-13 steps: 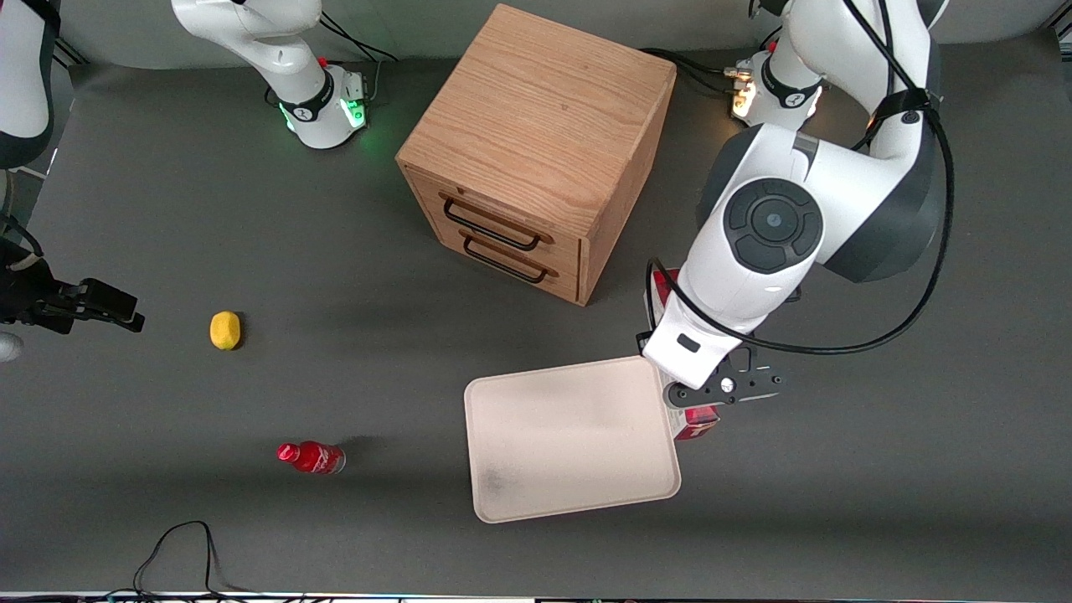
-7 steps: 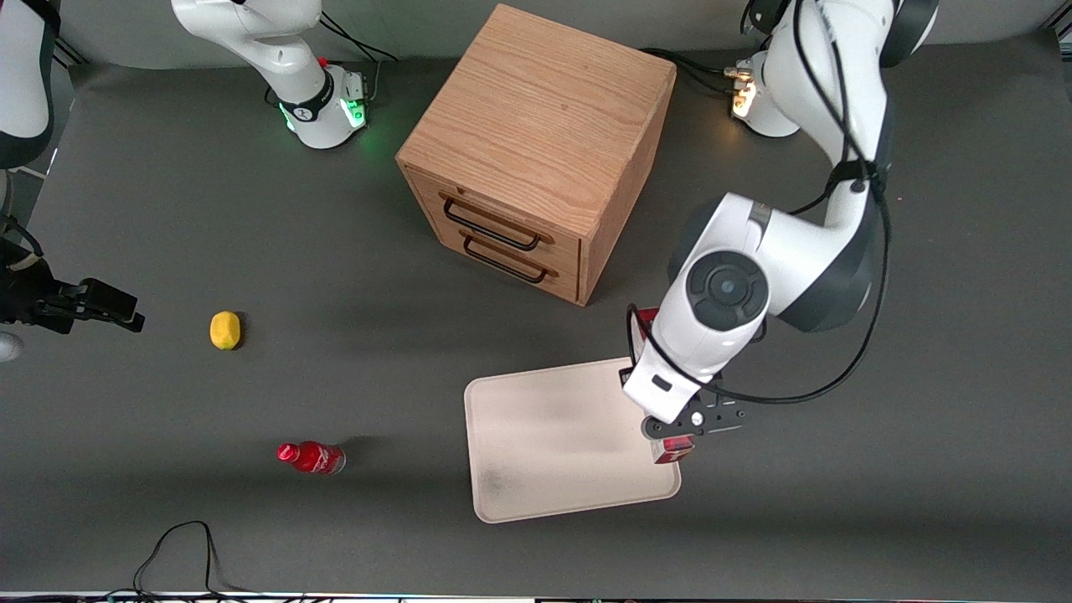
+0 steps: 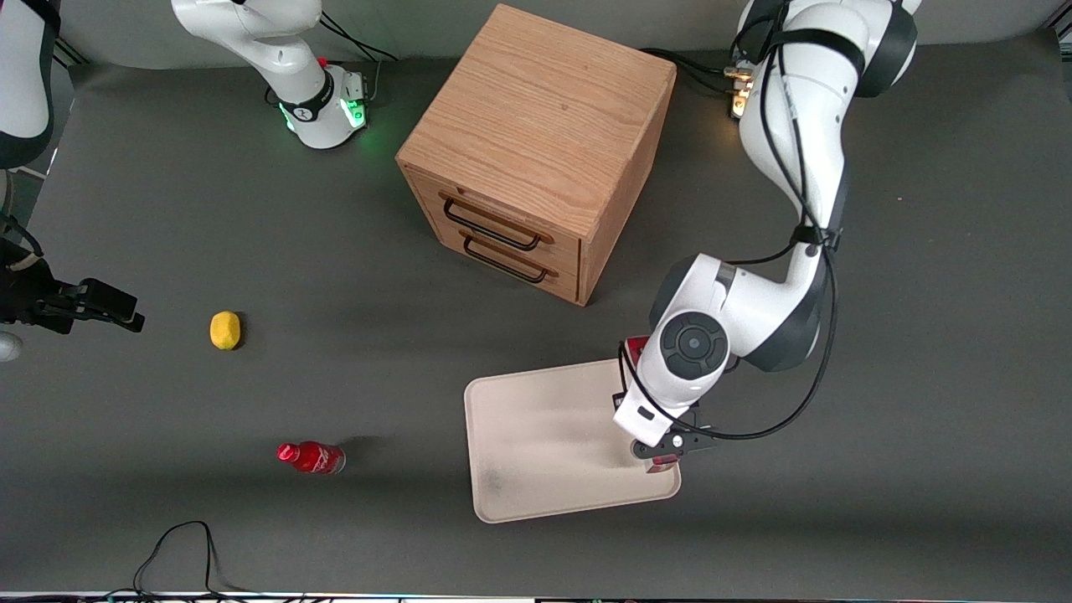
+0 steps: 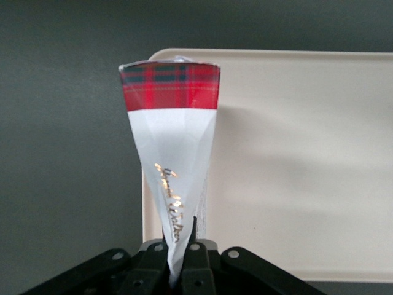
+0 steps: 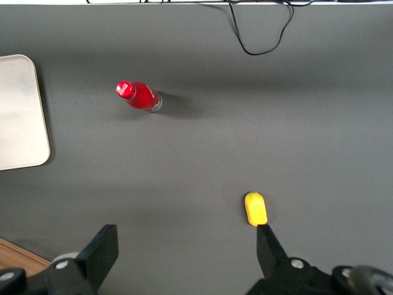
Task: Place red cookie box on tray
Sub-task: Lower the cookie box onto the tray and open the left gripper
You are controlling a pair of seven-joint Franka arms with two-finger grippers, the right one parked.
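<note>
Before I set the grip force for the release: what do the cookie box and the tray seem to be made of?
The red cookie box, held in the gripper above the tray, looks like thin printed cardboard: creased white faces, a tartan band, shiny gilt lettering. The tray looks like matte cream plastic or moulded pulp, with rounded corners, a low rim and no glare; which of the two I cannot tell.
</note>
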